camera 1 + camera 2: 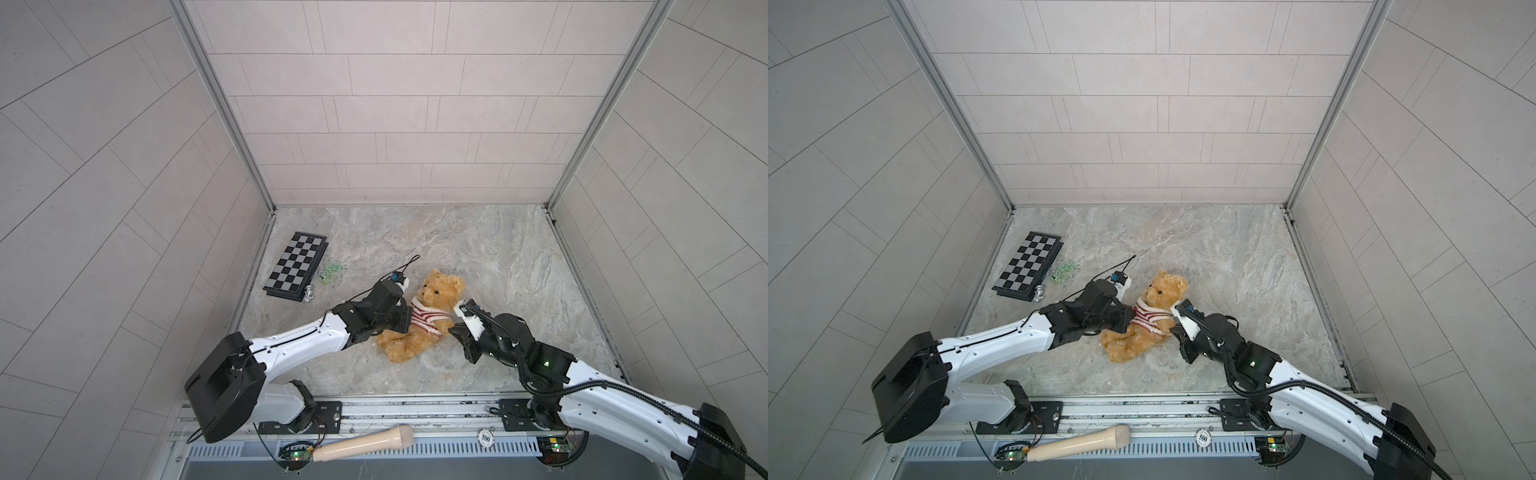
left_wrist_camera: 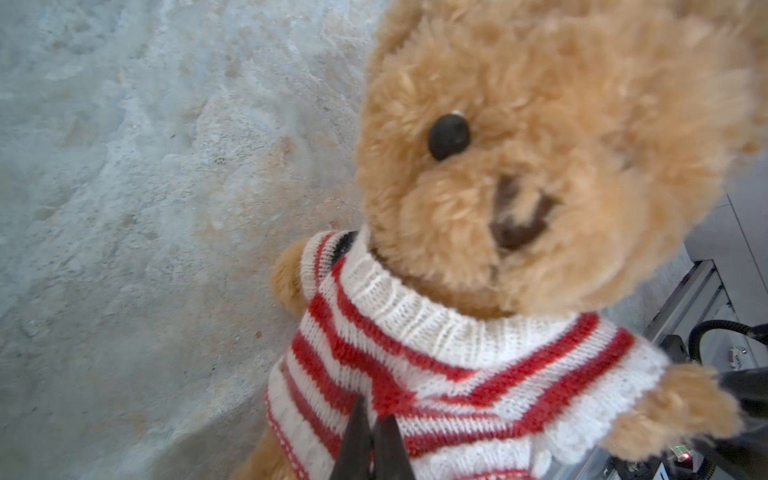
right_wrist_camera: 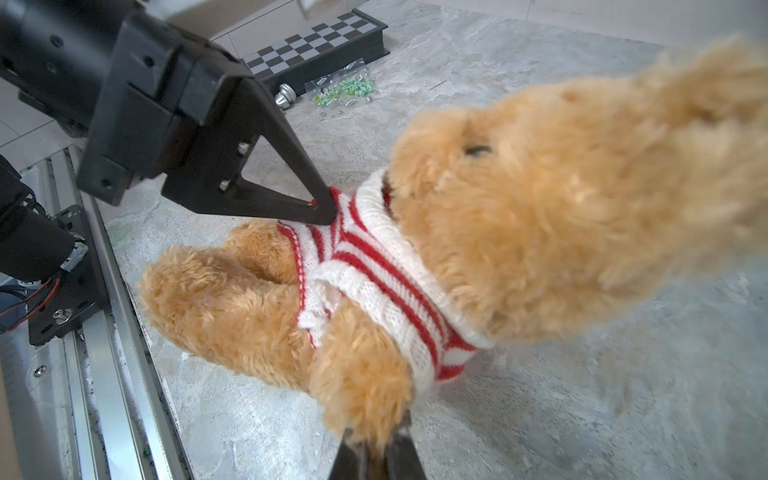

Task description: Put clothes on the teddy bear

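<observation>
The teddy bear [image 1: 437, 289] [image 1: 1160, 291] lies on its back on the marble table, head toward the far wall, wearing a red-and-white striped sweater [image 1: 428, 318] [image 1: 1148, 319] over its chest. My left gripper [image 2: 374, 415] [image 1: 408, 322] is shut, pinching the sweater [image 2: 457, 374] knit at the bear's side. In the right wrist view the left gripper's fingers [image 3: 291, 195] press into the sweater [image 3: 374, 266] at the belly. My right gripper [image 3: 376, 436] [image 1: 454, 330] is shut on the bear's furry arm, which sticks out of the sleeve on the other side.
A folded chessboard [image 1: 297, 266] lies at the back left, with a silver chess piece [image 1: 308, 294] and small green bits [image 1: 330, 274] beside it. A wooden handle [image 1: 365, 444] and a poker chip [image 1: 485, 436] rest on the front rail.
</observation>
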{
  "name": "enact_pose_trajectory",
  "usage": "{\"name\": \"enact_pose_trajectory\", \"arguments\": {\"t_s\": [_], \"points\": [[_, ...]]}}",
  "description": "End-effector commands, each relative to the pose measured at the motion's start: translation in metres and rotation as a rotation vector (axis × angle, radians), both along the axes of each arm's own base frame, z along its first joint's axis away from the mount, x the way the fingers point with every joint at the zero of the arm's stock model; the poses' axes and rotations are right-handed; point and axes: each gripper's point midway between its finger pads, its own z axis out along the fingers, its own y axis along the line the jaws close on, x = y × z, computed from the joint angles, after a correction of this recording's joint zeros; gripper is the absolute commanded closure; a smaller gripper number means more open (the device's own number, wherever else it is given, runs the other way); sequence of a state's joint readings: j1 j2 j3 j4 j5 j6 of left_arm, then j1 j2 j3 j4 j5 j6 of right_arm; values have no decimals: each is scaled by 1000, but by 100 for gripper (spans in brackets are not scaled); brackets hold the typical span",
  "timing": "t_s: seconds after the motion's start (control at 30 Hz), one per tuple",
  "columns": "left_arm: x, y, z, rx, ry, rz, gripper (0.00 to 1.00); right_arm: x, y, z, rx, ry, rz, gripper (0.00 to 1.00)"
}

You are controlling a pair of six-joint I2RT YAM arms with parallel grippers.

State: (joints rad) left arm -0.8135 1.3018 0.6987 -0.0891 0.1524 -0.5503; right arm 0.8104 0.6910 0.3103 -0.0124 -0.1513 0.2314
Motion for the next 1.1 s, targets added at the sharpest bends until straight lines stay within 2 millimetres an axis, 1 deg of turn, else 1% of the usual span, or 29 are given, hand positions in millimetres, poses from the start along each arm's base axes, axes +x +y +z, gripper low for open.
{"name": "enact_pose_trajectory", "arguments": {"t_s": [0.0,0.07,0.13,0.2,0.27,0.3,0.33,0.37,0.43,0.47,0.53,0.6,0.67,0.73,0.9,0.97,1.07], "points": [[10,27,-5,19,-9,109,100,2,-11,2,9,2,-45,100],[8,28,-6,21,-7,99,100,2,-10,3,14,-2,-41,100],[7,24,-4,13,-9,78,100,2,-9,3,9,1,-35,100],[1,12,2,-10,-15,22,100,4,-8,4,10,-1,-35,100],[-10,-7,14,-26,-46,-63,100,7,-5,5,11,0,-35,100],[-13,-14,18,-31,-55,-93,98,8,-4,5,10,2,-37,100],[-19,-20,21,-33,-57,-124,94,10,-2,5,9,3,-37,100],[-22,-23,23,-27,-63,-140,88,12,0,6,10,7,-36,100],[-24,-22,24,-11,-71,-142,71,17,2,7,19,17,-44,100],[-24,-18,23,8,-73,-135,63,19,2,8,28,21,-50,100],[-24,-11,19,65,-78,-124,57,21,3,10,47,27,-52,100],[-25,-9,17,101,-85,-127,55,23,4,14,61,21,-47,100],[-25,-13,17,105,-83,-132,53,24,6,16,61,16,-39,100],[-21,-15,17,112,-89,-129,51,25,7,16,53,19,-33,100],[-16,-29,30,113,-118,-170,49,26,8,12,59,46,-26,100],[-16,-34,27,118,-107,-185,51,28,8,15,75,43,-28,100],[-20,-44,18,124,-84,-211,62,32,7,22,104,43,-36,100]]}}
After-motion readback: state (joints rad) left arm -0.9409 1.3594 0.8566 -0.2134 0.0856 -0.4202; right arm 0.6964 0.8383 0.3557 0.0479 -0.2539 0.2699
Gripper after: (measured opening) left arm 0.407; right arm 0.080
